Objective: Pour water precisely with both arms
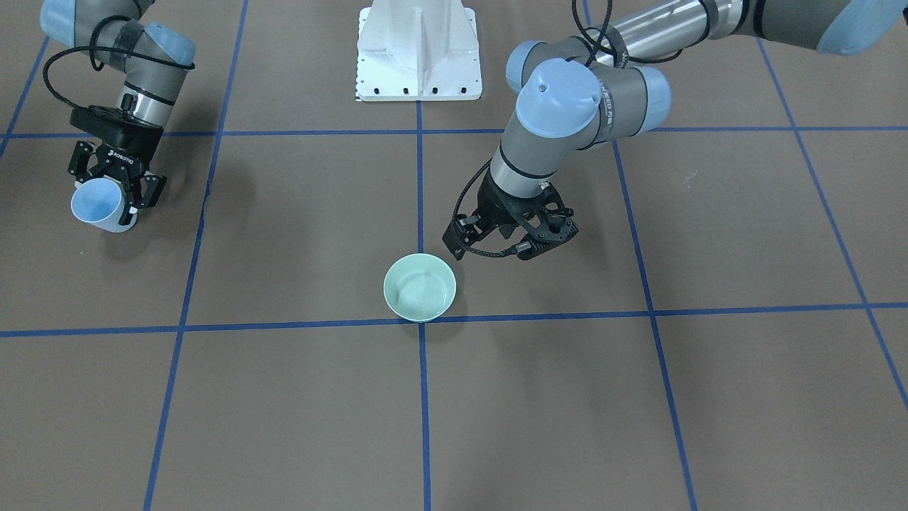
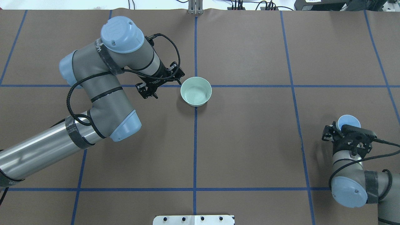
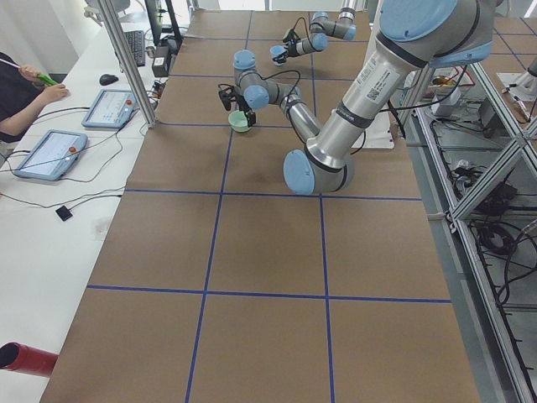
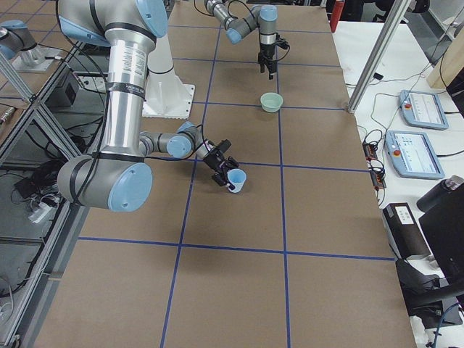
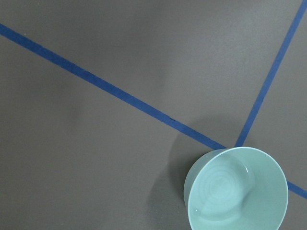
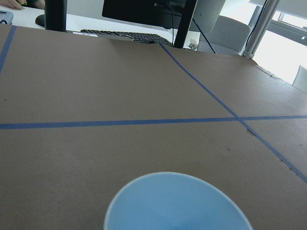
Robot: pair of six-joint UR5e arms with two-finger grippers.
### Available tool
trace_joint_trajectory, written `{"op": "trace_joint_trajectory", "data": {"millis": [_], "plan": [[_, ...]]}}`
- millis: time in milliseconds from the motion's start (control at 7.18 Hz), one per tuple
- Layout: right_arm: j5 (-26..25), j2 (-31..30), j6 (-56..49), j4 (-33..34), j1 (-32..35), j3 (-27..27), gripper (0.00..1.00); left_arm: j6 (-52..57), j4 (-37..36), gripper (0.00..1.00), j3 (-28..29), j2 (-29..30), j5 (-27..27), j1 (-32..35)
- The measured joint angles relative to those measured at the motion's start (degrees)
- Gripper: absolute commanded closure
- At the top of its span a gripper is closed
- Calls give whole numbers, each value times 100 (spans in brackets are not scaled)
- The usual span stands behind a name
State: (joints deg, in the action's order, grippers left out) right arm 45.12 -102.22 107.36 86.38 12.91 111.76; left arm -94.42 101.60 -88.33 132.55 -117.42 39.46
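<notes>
A pale green bowl (image 1: 419,287) stands on the brown table at a crossing of blue tape lines; it also shows in the overhead view (image 2: 196,91) and the left wrist view (image 5: 237,191). Faint rings show inside it; I cannot tell whether it holds water. My left gripper (image 1: 496,247) hovers empty beside the bowl, jaws apart, fingers pointing down. My right gripper (image 1: 106,195) is far off at the table's side, closing on a light-blue cup (image 2: 348,121) standing upright. The cup's rim fills the bottom of the right wrist view (image 6: 177,203). No stream of water shows.
The white fixed pedestal (image 1: 418,50) stands at the robot's edge of the table. A side bench with tablets (image 3: 50,151), a keyboard and aluminium posts (image 3: 126,59) runs along the far edge. A red cylinder (image 3: 25,359) lies off the table's corner.
</notes>
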Motion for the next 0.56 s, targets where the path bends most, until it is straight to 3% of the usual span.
{"op": "trace_joint_trajectory", "data": {"millis": [278,557], "plan": [[38,7,-533,-372,237,34,100,1,0,0,-1,2,-6,11],[382,-5,-1777,-1747,682,102,100,19,-14,0,-77,5,-25,85]]}}
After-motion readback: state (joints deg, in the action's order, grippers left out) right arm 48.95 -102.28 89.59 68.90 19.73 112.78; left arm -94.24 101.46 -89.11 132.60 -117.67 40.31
